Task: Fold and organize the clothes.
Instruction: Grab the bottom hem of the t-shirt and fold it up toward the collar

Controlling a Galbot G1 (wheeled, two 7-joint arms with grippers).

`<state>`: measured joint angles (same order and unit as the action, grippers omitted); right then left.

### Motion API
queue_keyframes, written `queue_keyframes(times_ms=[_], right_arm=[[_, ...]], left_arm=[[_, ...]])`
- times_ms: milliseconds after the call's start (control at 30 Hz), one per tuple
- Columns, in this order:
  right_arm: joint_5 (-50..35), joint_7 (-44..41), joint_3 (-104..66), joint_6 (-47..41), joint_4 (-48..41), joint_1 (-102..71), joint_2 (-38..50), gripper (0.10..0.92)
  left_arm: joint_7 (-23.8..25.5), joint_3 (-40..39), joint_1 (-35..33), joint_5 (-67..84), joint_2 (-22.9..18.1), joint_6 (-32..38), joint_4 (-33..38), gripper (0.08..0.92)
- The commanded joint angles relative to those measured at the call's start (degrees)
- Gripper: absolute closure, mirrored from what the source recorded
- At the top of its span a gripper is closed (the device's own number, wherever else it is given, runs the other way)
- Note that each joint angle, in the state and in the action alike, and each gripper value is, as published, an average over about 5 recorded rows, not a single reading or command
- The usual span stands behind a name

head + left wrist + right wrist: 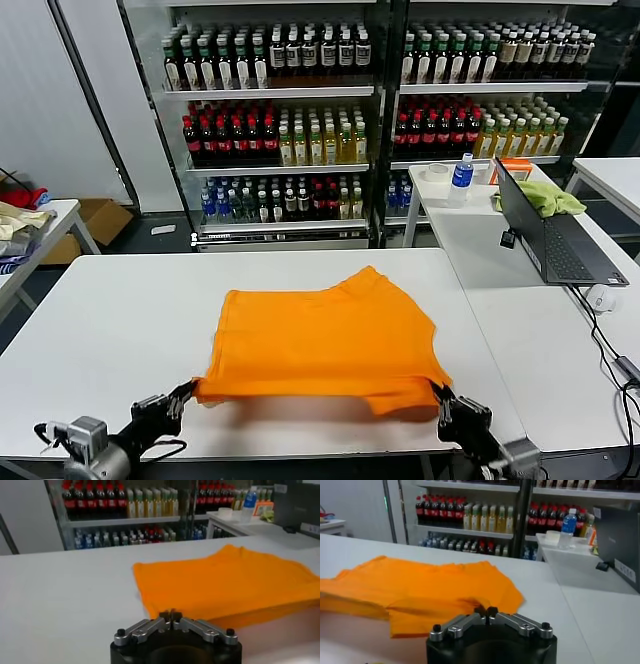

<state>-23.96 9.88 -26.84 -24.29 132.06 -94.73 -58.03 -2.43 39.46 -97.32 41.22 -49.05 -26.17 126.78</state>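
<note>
I can't read any text here. The bottles (300, 140) on the shelves (270, 92) carry labels, and the laptop (620, 545) perhaps bears a small sticker, but none is legible to me.

Both claws are black with silver-grey metal finger links. The left claw (171, 614) shows two black round screw heads, one on each link, over a black rounded housing. The right claw (486, 611) looks the same. A thin black cable (45, 434) loops beside the left wrist's grey block.
</note>
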Motion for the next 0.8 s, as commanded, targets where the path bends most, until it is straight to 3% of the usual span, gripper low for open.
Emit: queue_keyframes(times_ms=[33, 800], right_arm=[[-0.68, 0.42, 6.63, -3.00, -10.59, 14.96, -1.75, 0.912], [0.52, 1.21, 8.92, -3.14, -16.31, 16.53, -6.28, 0.912]], left_arm=[[1.36, -5.17, 11.70, 0.67, 0.32, 0.32, -7.65, 0.920], [3.57, -13.76, 22.40, -2.84, -2.60, 1.51, -19.01, 0.920]])
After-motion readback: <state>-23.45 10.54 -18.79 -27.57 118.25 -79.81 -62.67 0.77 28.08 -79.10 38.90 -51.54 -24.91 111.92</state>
